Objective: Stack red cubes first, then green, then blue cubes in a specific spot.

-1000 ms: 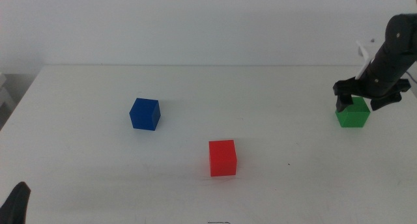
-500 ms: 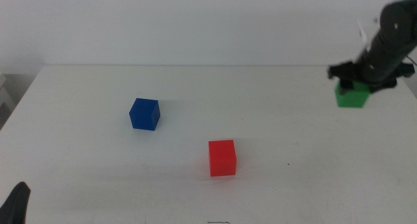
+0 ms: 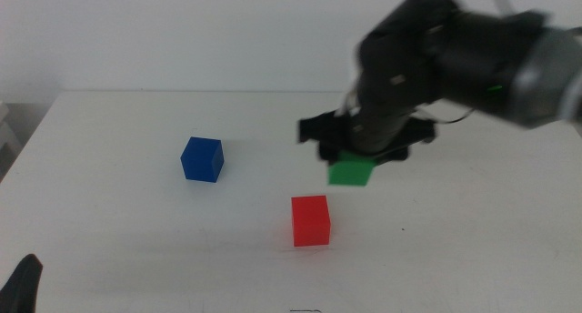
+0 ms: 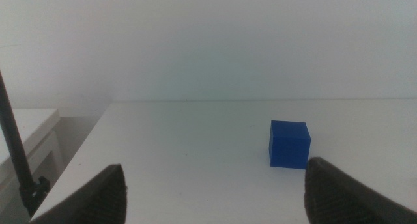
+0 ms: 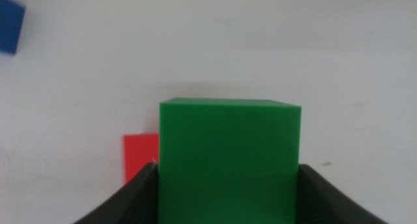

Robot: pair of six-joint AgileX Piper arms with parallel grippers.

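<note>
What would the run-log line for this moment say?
right end effector: shut on green cube, airborne above-right of red cube | blue cube: on table, untouched | left end effector: open, waiting

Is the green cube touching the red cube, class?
Apart. The middle view shows the green cube held in the right gripper, with white table visible above the red cube.

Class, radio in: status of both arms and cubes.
Right gripper shut on green cube, airborne near red cube. Left gripper open, waiting, facing blue cube. Nothing obstructing.
</note>
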